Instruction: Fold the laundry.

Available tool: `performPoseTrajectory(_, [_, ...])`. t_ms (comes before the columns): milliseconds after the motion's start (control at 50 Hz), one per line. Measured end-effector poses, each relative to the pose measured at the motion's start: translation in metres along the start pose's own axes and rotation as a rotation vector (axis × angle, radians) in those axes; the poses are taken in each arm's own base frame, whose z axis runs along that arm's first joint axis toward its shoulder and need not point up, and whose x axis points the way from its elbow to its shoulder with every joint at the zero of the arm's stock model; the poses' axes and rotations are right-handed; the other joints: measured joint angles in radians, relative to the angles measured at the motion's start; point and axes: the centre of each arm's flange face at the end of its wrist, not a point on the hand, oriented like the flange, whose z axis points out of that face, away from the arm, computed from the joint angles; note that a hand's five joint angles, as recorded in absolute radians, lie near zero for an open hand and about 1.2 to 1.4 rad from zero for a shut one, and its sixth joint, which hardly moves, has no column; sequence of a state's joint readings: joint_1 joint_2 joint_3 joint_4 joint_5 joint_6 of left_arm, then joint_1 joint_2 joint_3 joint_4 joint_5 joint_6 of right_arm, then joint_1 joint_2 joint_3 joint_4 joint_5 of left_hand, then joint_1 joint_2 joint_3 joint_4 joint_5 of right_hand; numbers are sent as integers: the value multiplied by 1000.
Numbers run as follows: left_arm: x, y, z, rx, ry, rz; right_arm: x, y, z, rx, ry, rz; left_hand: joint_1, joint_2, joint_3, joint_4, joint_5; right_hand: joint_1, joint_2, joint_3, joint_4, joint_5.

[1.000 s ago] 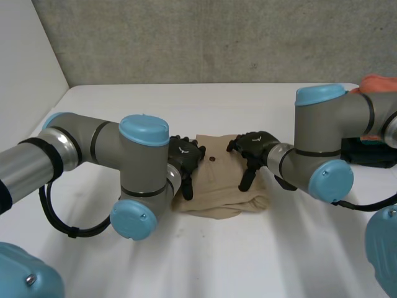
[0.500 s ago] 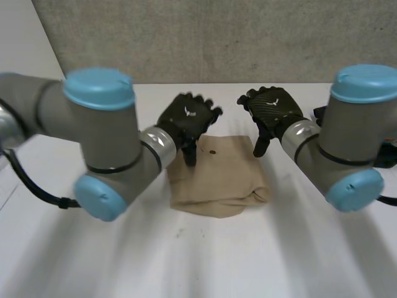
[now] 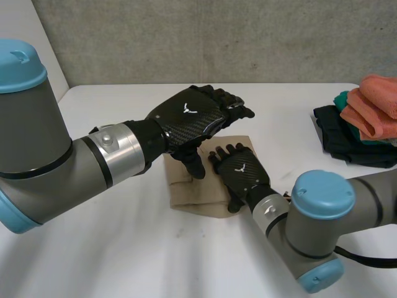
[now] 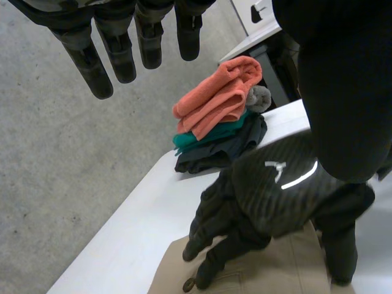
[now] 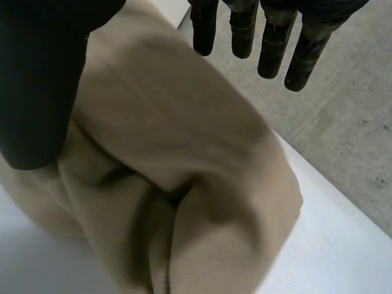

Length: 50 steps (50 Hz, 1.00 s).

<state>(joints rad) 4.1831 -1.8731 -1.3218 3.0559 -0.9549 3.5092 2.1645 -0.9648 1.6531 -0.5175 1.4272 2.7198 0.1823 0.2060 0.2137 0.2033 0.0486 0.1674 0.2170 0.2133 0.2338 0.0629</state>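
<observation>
Beige cloth (image 3: 186,195) partly hidden by right hand (image 3: 242,174), clothes pile (image 3: 363,127) edge-cropped

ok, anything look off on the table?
Only the tan cloth: its near edge bulges in a lumpy roll instead of lying flat, beside the right hand. The folded stack at the table's far right looks neat.

Right hand (image 4: 282,184) over tan cloth (image 4: 282,269) — folded pile (image 4: 219,116) beyond.

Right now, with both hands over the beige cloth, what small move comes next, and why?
Probably press the right hand flat on the folded beige cloth: its near edge bulges, both hands are open, and the left hand hovers clear above.
</observation>
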Motion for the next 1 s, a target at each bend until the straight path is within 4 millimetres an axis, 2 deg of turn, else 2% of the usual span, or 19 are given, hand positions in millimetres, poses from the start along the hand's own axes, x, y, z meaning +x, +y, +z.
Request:
performPoseTrajectory(100, [0, 1, 0, -3, -5, -10, -6, 11, 13, 11, 0, -73, 0, 0, 0, 0, 0, 0, 0, 0, 0, 0])
performPoseTrajectory(220, [-1, 1, 1, -3, -8, -10, -4, 14, 30, 29, 14, -111, 0, 0, 0, 0, 0, 0, 0, 0, 0, 0])
performPoseTrajectory(500, [-3, 4, 0, -12, -11, -16, 7, -1, 55, 98, 51, -111, 0, 0, 0, 0, 0, 6, 7, 17, 3, 4])
performPoseTrajectory(520, [-2, 4, 0, -12, -11, -16, 7, -1, 59, 103, 50, -111, 0, 0, 0, 0, 0, 115, 110, 119, 96, 63])
performPoseTrajectory(620, [-2, 3, 0, -11, -11, -15, 7, 1, 66, 108, 46, -111, 0, 0, 0, 0, 0, 254, 271, 279, 249, 161])
performPoseTrajectory(640, [-2, 3, 0, -10, -11, -14, 7, 1, 67, 109, 45, -111, 0, 0, 0, 0, 0, 419, 470, 458, 436, 319])
performPoseTrajectory(660, [-2, 3, 0, -10, -11, -14, 7, 2, 69, 111, 42, -112, 0, 0, 0, 0, 0, 493, 566, 564, 529, 404])
performPoseTrajectory(720, [-2, 3, 0, -10, -12, -14, 7, 2, 72, 113, 37, -111, 0, 0, 0, 0, 0, 568, 683, 671, 650, 523])
performPoseTrajectory(760, [-4, 3, -1, -10, -17, -13, 7, 1, 75, 118, 27, -110, 0, 0, 0, 0, 0, 657, 862, 865, 836, 701])
performPoseTrajectory(800, [-6, 3, -1, -10, -23, -13, 7, -1, 77, 122, 21, -107, 0, 0, 0, 0, 0, 687, 958, 956, 944, 791])
performPoseTrajectory(900, [-16, -2, -6, 0, -53, -4, 20, -17, 84, 162, 38, -97, 0, 0, 0, 0, 0, 712, 959, 958, 951, 793])
performPoseTrajectory(1000, [-26, -10, -12, 18, -87, 1, 56, -44, 90, 234, 106, -104, 0, 0, 0, 0, 0, 744, 959, 958, 951, 793])
